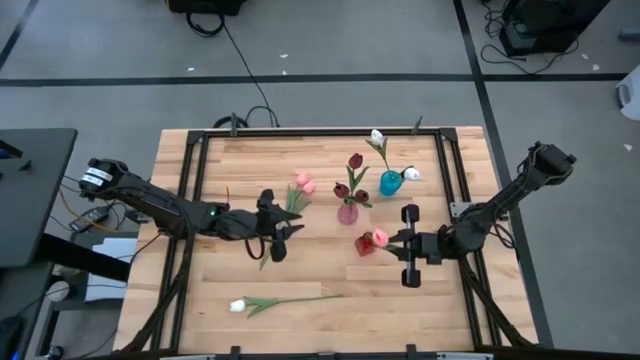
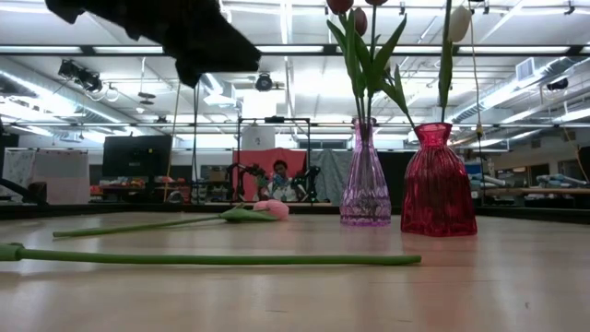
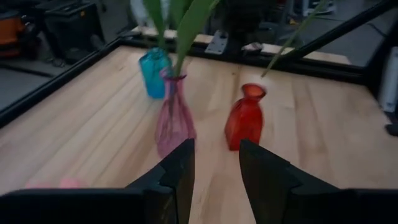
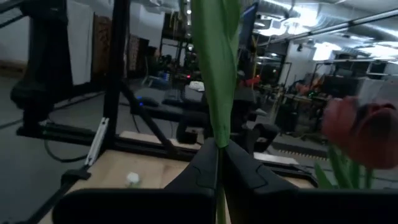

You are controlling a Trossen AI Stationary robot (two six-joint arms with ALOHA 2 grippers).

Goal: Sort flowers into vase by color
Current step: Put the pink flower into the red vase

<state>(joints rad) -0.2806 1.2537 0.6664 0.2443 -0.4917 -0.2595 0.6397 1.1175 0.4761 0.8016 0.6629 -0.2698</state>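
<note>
Going left to right across the overhead view: my left end effector (image 1: 278, 232) hangs over the middle-left of the worktop (image 1: 200, 310), fingers parted and empty. Its wrist camera looks through the gap straight at the purple vase (image 3: 174, 121) and the red vase (image 3: 245, 118), so I judge it is poised above the loose flowers, not carrying one. At its 6 o'clock a white tulip (image 1: 237, 306) lies flat near the front edge, stem running toward 3 o'clock. At its 1 o'clock two pink tulips (image 1: 304, 183) lie on the wood, heads just beside each other.

Next comes the purple vase (image 1: 348, 211), holding maroon tulips (image 1: 354, 160) upright; their colour is grouped there already. Behind it, toward 1 o'clock, the blue vase (image 1: 390, 183) holds white tulips (image 1: 377, 136).

The red vase (image 1: 366, 243) stands toward 5 o'clock of the purple one, and my right end effector (image 1: 407, 243) sits just beside it at 3 o'clock, clenched on a green stem (image 4: 217, 124) that rises between the fingers in its wrist view. The pink head (image 1: 380, 236) at the vase mouth probably belongs to that stem (the overhead angle is too flat to be sure). Holding the stem high up, by the leaves, lets it drop into the narrow neck; the pink ones on the worktop should follow.
</note>
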